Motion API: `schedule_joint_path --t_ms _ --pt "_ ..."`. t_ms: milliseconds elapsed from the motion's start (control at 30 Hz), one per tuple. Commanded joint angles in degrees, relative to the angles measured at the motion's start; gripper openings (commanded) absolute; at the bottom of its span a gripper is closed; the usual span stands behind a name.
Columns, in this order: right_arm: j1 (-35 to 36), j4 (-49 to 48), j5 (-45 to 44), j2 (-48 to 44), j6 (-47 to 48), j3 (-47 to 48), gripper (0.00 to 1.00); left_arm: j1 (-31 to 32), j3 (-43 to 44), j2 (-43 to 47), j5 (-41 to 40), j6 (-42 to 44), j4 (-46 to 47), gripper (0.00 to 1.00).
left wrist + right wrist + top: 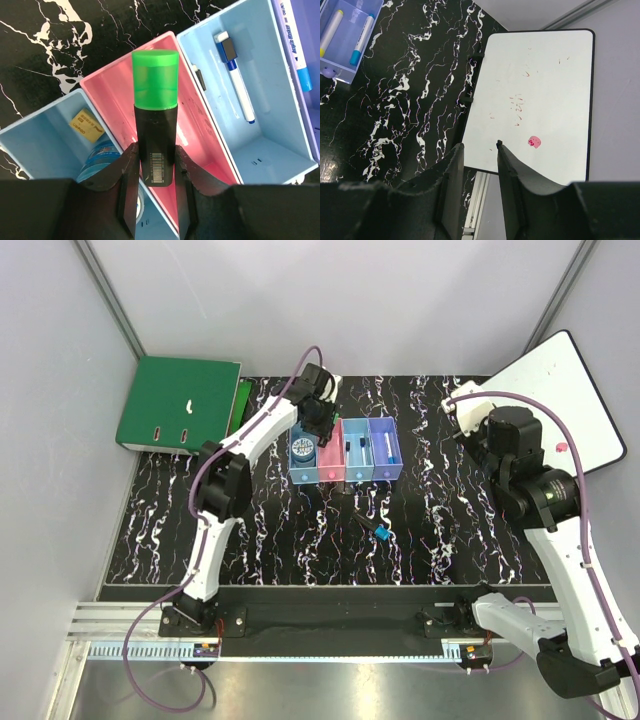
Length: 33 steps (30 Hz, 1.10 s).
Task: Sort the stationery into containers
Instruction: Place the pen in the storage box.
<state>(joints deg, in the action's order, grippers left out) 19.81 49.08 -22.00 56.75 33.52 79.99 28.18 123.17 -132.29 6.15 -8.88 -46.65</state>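
Marker in hand: green-capped marker [155,100], black barrel, standing upright in the left wrist view with its cap pointing away from the camera.
Left gripper [155,170]: jaws closed on the marker's barrel, one finger [127,175] pressed to each side, a barcode label showing between them.
Position: the marker is held at the pink bin [112,97]; I cannot tell whether its far end is inside the rim or above it.
Containers: four bins joined in a row, mid-table toward the far side; from the left in the top view they are light blue, pink, light blue, purple.
First blue bin [300,473]: tape roll [302,448] lying in it, patterned top up.
Second blue bin [270,145]: white pen with blue cap [239,87] lying along the floor; a thinner dark-tipped item [198,77] rests against the wall shared with the pink bin.
Purple bin [345,70]: two white pens side by side, a yellow-ended pen [331,30] and a blue-ended pen [360,37].
Loose item: blue-capped marker [378,531] on the table [250,540], near the front of the bins but not touching them.
Right gripper [480,147]: jaws apart with nothing between them; it hangs at the edge of the white board [535,90], well right of the bins.
Green binder [180,400]: lying flat at the far left corner.
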Motion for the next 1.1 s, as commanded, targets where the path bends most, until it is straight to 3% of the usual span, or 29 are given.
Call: schedule_joint_path --t_ms 0,333,1000,1067 --pt "-0.3 -2.8 -0.6 -0.9 -0.5 -0.4 0.40 0.2 -1.3 2.5 -2.1 0.7 0.7 0.00" --pt "-0.2 -3.2 -0.4 -1.0 -0.4 -0.6 0.40 0.9 -2.1 0.5 -1.0 -0.2 0.8 0.01" --pt "-0.3 -3.5 -0.3 -1.4 -0.4 -0.7 0.41 1.2 -1.8 -1.7 -0.3 1.5 0.8 0.44" --pt "-0.2 -3.5 -0.4 -1.6 -0.4 -0.7 0.41 1.2 -2.6 -1.0 -0.6 1.4 0.7 0.44"
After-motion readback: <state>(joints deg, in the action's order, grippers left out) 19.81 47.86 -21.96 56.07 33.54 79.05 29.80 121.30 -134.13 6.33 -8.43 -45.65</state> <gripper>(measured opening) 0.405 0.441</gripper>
